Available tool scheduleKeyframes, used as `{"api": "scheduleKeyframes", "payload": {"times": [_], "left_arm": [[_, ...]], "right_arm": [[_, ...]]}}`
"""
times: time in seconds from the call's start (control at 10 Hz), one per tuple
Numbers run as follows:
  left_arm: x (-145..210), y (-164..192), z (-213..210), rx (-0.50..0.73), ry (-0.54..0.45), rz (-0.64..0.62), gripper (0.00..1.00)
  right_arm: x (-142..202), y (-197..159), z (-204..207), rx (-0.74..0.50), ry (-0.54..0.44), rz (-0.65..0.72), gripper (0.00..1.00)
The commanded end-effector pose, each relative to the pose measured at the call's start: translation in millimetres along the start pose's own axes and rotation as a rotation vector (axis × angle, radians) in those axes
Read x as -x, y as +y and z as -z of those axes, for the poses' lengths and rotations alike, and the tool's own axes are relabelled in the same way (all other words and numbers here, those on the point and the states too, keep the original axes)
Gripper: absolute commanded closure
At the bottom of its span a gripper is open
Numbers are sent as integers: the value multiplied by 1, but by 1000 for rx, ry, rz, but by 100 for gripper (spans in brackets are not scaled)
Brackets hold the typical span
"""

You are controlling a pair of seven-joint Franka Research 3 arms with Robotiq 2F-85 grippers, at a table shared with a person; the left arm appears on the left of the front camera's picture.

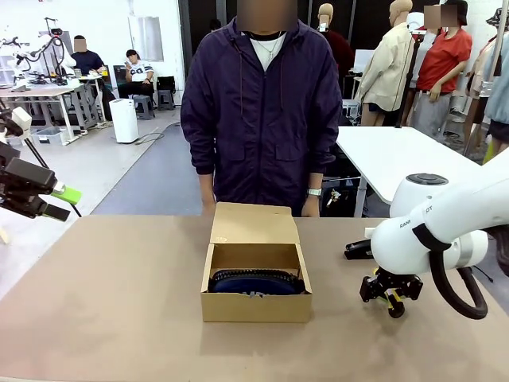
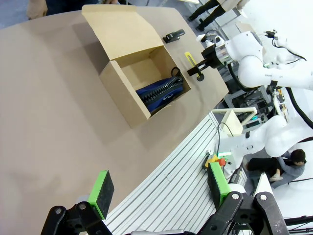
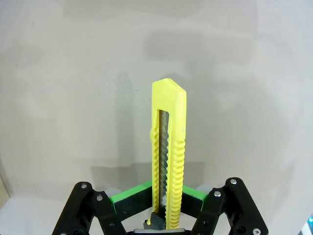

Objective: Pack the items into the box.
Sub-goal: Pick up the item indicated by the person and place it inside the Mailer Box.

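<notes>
My right gripper is clenched on the utility knife: both green pads press on the yellow handle near its one end, and the rest of the knife points away from my fingers. In the front view this gripper is low over the table, to the right of the box and apart from it. I cannot tell if the knife touches the table.

My left gripper is released, with the pads wide apart and nothing between them. It stays high beside the left edge of the table.

The box is in the middle of the table with the flap lid open toward the person. The navy pouch lies inside it. The black stapler lies on the table, near my right arm.
</notes>
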State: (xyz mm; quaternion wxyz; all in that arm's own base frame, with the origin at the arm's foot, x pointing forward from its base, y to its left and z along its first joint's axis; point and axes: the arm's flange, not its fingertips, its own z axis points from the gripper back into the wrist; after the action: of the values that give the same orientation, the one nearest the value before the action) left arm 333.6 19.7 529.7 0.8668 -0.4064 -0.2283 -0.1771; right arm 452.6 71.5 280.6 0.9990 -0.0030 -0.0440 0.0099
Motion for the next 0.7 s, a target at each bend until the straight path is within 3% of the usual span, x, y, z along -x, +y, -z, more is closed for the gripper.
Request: {"api": "scheduleKeyframes", "payload": {"times": [0.0,0.3,0.6], "left_arm": [[1,1,-3,3,8,3,0],[1,1,-3,3,8,3,0],[1,1,-3,3,8,3,0]], "right_arm": [[0,-1,0,-8,8,-26,100],[2,-2,-10,-38,-3,-45,100],[3,-11,-64,-49,38,-113,100]]}}
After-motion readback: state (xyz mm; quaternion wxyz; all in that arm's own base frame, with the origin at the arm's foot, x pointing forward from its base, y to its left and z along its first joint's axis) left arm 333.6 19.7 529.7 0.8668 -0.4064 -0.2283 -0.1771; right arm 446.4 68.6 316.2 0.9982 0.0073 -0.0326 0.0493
